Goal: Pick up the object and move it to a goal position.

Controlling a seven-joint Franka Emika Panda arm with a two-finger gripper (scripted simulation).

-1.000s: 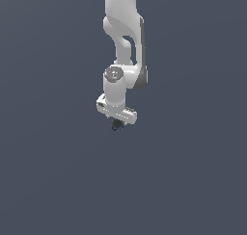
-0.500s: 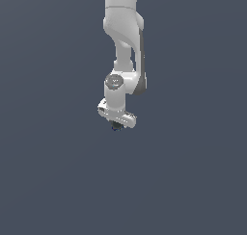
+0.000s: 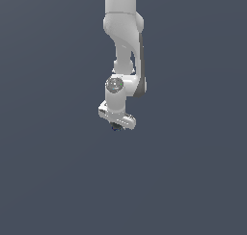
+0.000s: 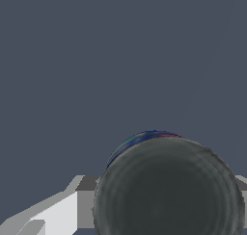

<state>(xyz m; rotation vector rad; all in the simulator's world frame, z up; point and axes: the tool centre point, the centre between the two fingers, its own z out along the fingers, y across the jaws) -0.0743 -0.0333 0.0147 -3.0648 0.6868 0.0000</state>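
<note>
Slate-grey featureless backdrop all around, white gripper (image 3: 116,125) clamped on dark can (image 4: 169,188)

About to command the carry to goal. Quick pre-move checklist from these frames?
1. Object in the gripper: ok. The dark can sits right under the gripper, and in the wrist view it fills the space by a white finger.
2. Grip closed firmly on it: cannot tell; the jaws are hidden behind the gripper body and the can.
3. Can centred between the fingers: cannot tell.
4. Obstacles near the arm: ok, only plain grey background shows in both views.
5. Goal position located: not ok, no marker appears in either view.
</note>
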